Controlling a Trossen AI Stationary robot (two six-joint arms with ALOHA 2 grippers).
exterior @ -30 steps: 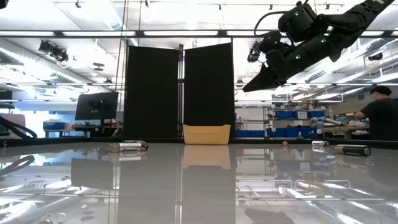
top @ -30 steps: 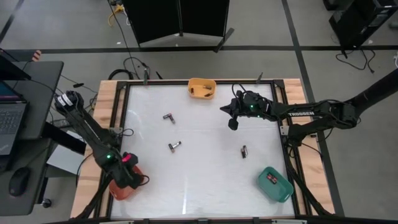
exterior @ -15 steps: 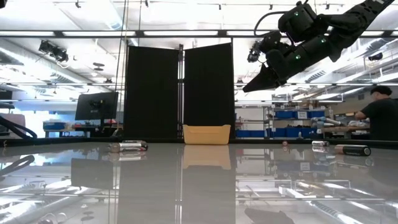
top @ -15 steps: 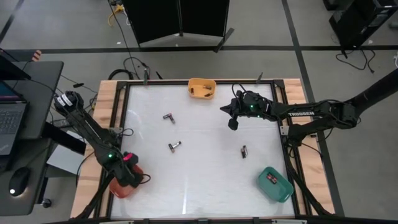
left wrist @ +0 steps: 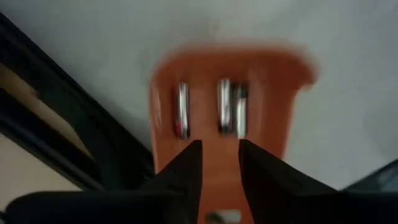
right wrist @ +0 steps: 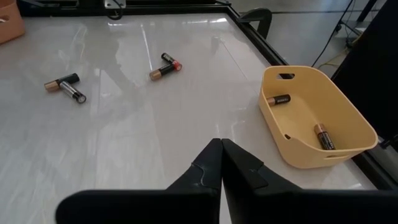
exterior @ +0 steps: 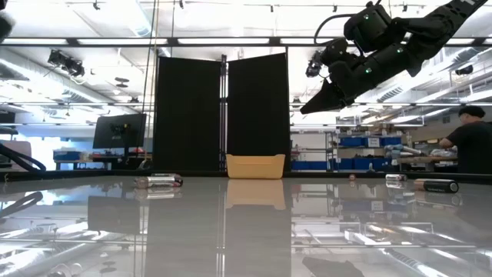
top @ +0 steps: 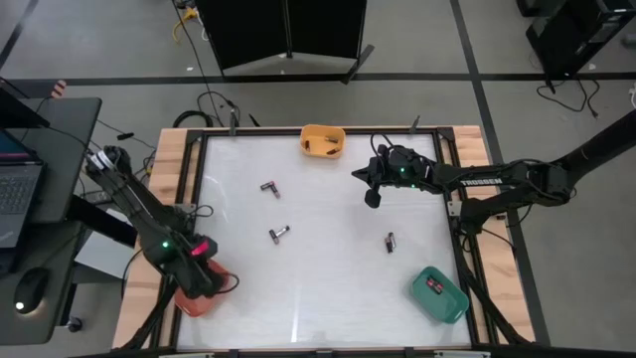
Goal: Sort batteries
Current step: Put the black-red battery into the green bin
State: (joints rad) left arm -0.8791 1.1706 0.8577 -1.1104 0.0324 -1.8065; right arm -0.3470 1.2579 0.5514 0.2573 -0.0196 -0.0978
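Note:
My left gripper (top: 196,283) hovers open over the orange bin (top: 202,303) at the table's near left corner. In the left wrist view its gap (left wrist: 220,163) looks down on three silver batteries (left wrist: 222,115) lying in the orange bin (left wrist: 273,93). My right gripper (top: 372,198) hangs shut and empty above the table, right of the yellow bin (top: 321,140); its closed tips (right wrist: 221,150) also show in its wrist view. Loose batteries lie on the table: two far left (top: 268,187), two mid-left (top: 278,234), two right (top: 390,242).
The yellow bin (right wrist: 317,118) at the far edge holds two batteries (right wrist: 325,137). A green bin (top: 439,294) with a battery sits near the near right corner. A dark frame rail (top: 452,214) borders the table. A person (exterior: 470,146) stands in the room beyond.
My left arm has risen slightly above the orange bin. The right arm and the loose batteries have stayed where they were.

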